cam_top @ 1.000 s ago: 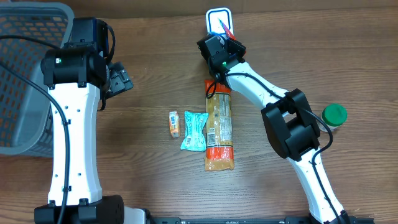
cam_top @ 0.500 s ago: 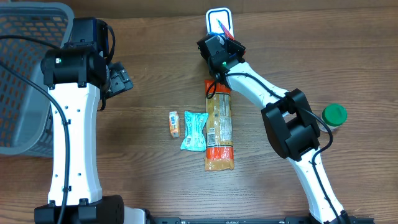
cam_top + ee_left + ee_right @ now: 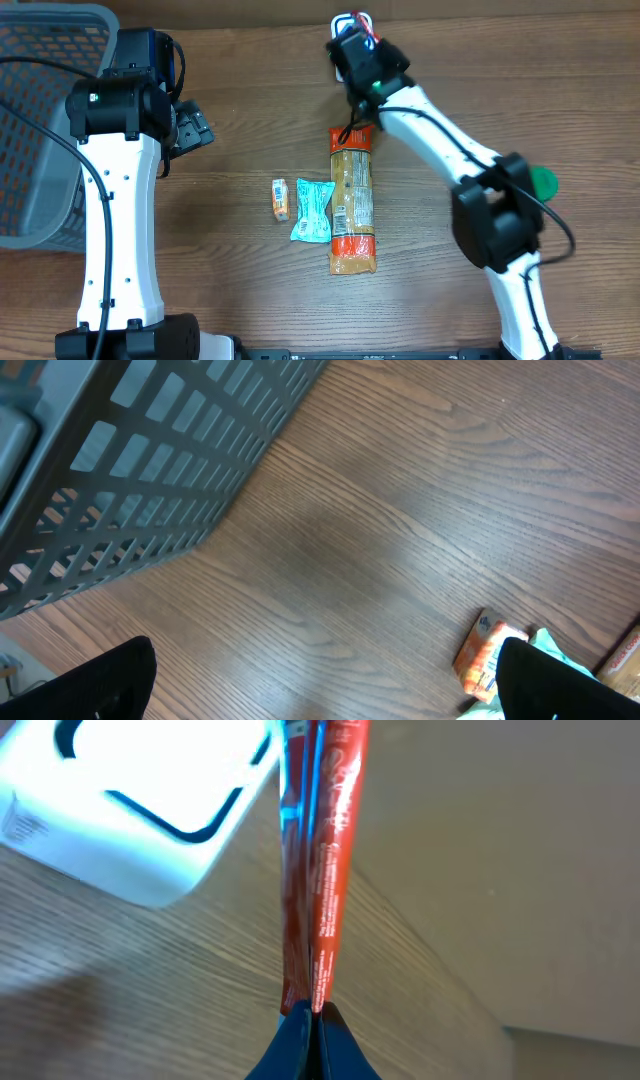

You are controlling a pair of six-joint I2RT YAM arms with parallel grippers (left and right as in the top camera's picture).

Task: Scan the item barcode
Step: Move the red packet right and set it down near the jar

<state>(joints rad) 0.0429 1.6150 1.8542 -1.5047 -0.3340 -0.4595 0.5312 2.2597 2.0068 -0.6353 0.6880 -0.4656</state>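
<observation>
My right gripper point(image 3: 312, 1015) is shut on the lower edge of a thin red packet point(image 3: 325, 870), which stands edge-on in the right wrist view. The packet hangs beside and over the white scanner with a blue outline point(image 3: 140, 810) at the far edge of the table. From overhead, my right gripper point(image 3: 358, 38) covers most of the scanner point(image 3: 345, 18). No barcode shows on the packet from either view. My left gripper point(image 3: 325, 695) is open over bare wood with nothing between its fingers, at the left point(image 3: 195, 130) near the basket.
A grey mesh basket point(image 3: 40, 120) fills the far left. On the table's middle lie a long orange packet point(image 3: 352, 200), a teal packet point(image 3: 312, 210) and a small orange packet point(image 3: 281, 198). A green cap point(image 3: 545, 182) shows behind the right arm.
My right gripper has moved toward the far edge with the red packet, now over the scanner. The left arm has stayed still.
</observation>
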